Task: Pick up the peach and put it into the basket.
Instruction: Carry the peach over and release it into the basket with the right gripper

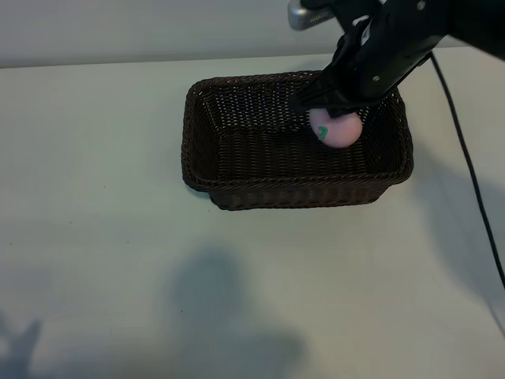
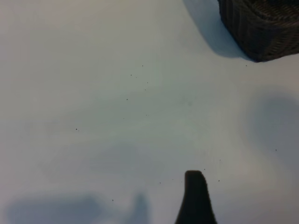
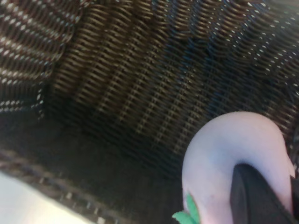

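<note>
A pale, off-white table [image 1: 102, 237] is filling nearly the whole exterior view, and soft grey shadows are lying across its near part. A thin black cable [image 1: 465, 158] is trailing down along the table's right side toward the near edge. Behind the table, a plain light wall [image 1: 142, 31] is running along the far edge. Tiny dark specks are dotting the tabletop in the left wrist view.

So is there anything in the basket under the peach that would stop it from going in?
Nothing visible is in the way. The right gripper holds the peach over the right part of the basket, inside its rim. The woven floor seen in the right wrist view looks bare. The left gripper hangs over the table, away from the basket.
</note>
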`<move>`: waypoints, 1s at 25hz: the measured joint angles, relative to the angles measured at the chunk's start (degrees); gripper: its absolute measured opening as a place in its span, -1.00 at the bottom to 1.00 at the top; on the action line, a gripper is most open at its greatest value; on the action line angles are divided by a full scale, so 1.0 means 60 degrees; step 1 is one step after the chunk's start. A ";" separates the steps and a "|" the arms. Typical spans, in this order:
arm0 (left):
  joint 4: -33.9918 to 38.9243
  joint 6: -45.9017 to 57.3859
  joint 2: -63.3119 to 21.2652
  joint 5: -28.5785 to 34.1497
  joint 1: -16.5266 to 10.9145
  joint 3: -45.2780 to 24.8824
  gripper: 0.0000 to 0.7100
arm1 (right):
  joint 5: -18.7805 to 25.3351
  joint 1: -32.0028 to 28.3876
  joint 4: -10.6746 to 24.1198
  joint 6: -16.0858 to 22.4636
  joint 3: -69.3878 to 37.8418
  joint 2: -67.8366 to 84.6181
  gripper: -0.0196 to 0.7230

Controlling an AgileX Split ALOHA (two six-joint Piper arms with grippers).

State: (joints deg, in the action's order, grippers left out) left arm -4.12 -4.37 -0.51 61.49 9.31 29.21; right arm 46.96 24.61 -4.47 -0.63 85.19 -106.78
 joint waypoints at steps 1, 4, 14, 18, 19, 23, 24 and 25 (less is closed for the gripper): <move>0.0000 0.0000 0.0000 0.0000 0.0000 0.0000 0.50 | -0.0128 0.0000 0.0000 0.0000 0.0000 -0.0155 -0.83; 0.0000 0.0000 0.0000 0.0000 0.0000 0.0000 0.50 | -0.0563 0.0000 0.0000 0.0008 0.0000 -0.0724 -0.83; 0.0000 0.0000 0.0000 0.0000 0.0000 0.0000 0.50 | -0.1210 0.0000 0.0009 -0.0028 0.0000 -0.1733 -0.69; 0.0000 0.0000 0.0000 0.0000 0.0000 0.0000 0.50 | -0.1171 0.0000 0.0009 -0.0204 0.0000 -0.1733 -0.12; 0.0000 0.0000 0.0000 0.0000 0.0000 0.0000 0.50 | -0.1109 0.0000 0.0009 -0.0211 0.0000 -0.1733 0.06; 0.0000 0.0000 0.0000 0.0000 0.0000 0.0000 0.50 | -0.0857 0.0000 0.0009 -0.0249 0.0007 -0.1656 0.78; 0.0000 0.0000 0.0000 0.0000 0.0000 0.0000 0.50 | -0.0784 0.0000 0.0009 -0.0249 0.0007 -0.1599 0.88; 0.0000 0.0000 0.0000 0.0000 0.0000 0.0000 0.50 | -0.0735 0.0000 0.0009 -0.0249 0.0007 -0.1511 0.93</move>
State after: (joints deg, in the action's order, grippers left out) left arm -4.12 -4.37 -0.51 61.49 9.31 29.21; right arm 42.55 24.61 -4.42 -2.12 85.23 -115.85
